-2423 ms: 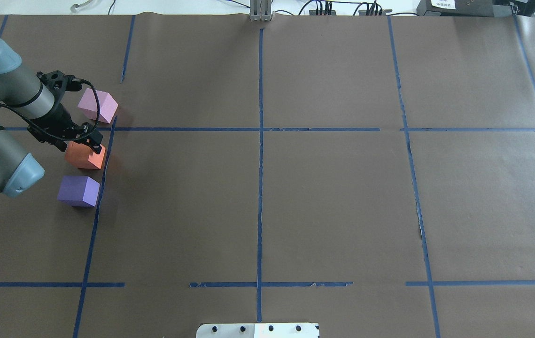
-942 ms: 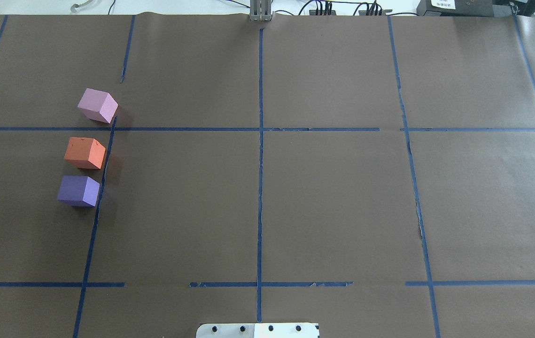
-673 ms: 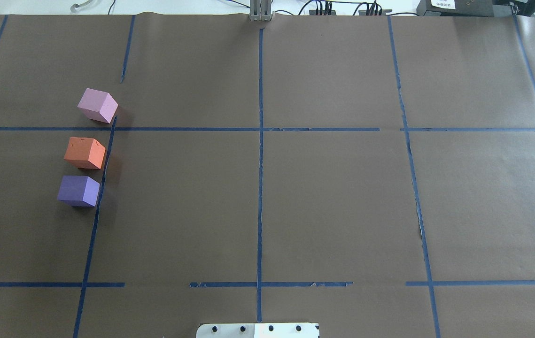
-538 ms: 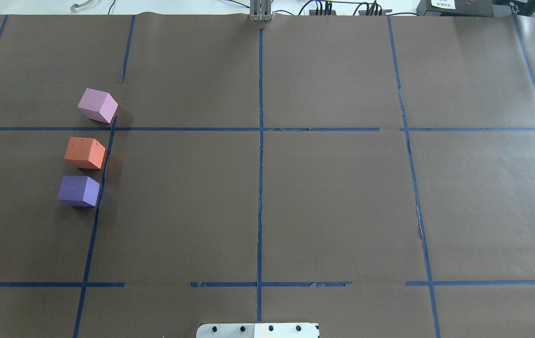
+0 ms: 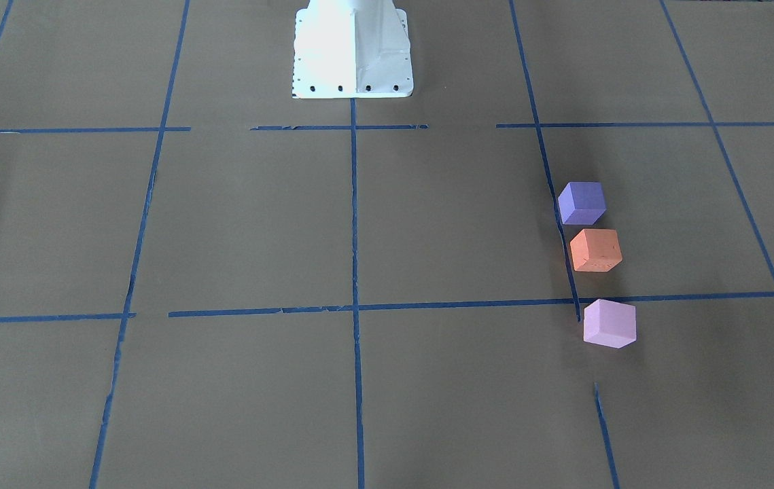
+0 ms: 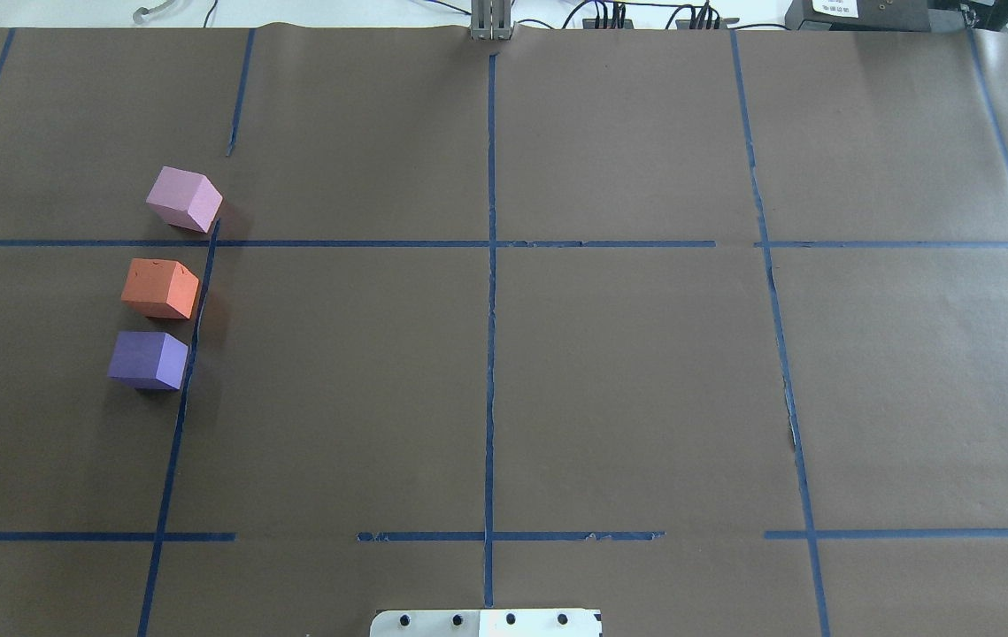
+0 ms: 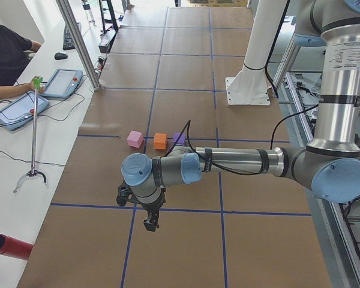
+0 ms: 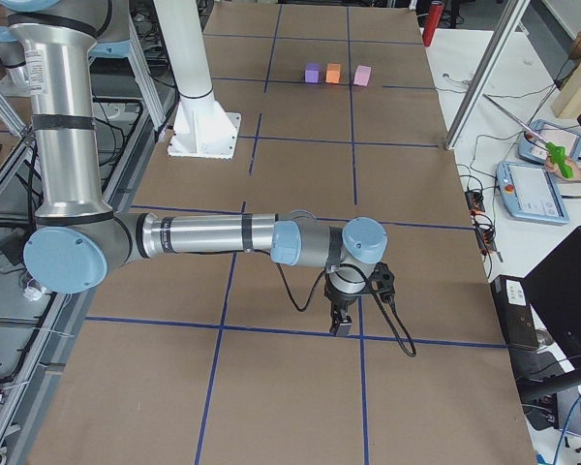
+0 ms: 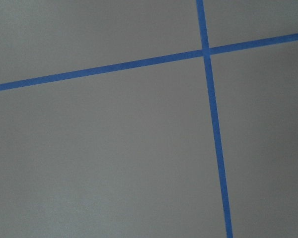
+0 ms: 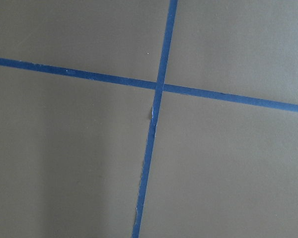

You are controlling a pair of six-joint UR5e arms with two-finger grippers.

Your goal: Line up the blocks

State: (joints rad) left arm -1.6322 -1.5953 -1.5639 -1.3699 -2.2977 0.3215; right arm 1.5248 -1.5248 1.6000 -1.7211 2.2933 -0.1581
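Three cubes stand in a row beside a blue tape line on the table's left side: the pale pink block (image 6: 184,199) farthest, the orange block (image 6: 160,288) in the middle, the purple block (image 6: 148,359) nearest. They also show in the front view as pink (image 5: 609,323), orange (image 5: 595,250) and purple (image 5: 582,203). Nothing touches them. My left gripper (image 7: 150,225) hangs over bare paper well short of the row, seen only in the left side view. My right gripper (image 8: 341,326) hangs over the far right end. I cannot tell whether either is open or shut.
The white robot base (image 5: 353,47) stands at the table's near middle edge. Blue tape lines (image 6: 490,265) grid the brown paper. In the left side view an operator (image 7: 6,57) sits by tablets, with a grabber tool (image 7: 33,132) and a red cylinder (image 7: 9,247).
2.4 s ago my left gripper was down at the orange block. It has since withdrawn out of the overhead view. The three blocks have not moved.
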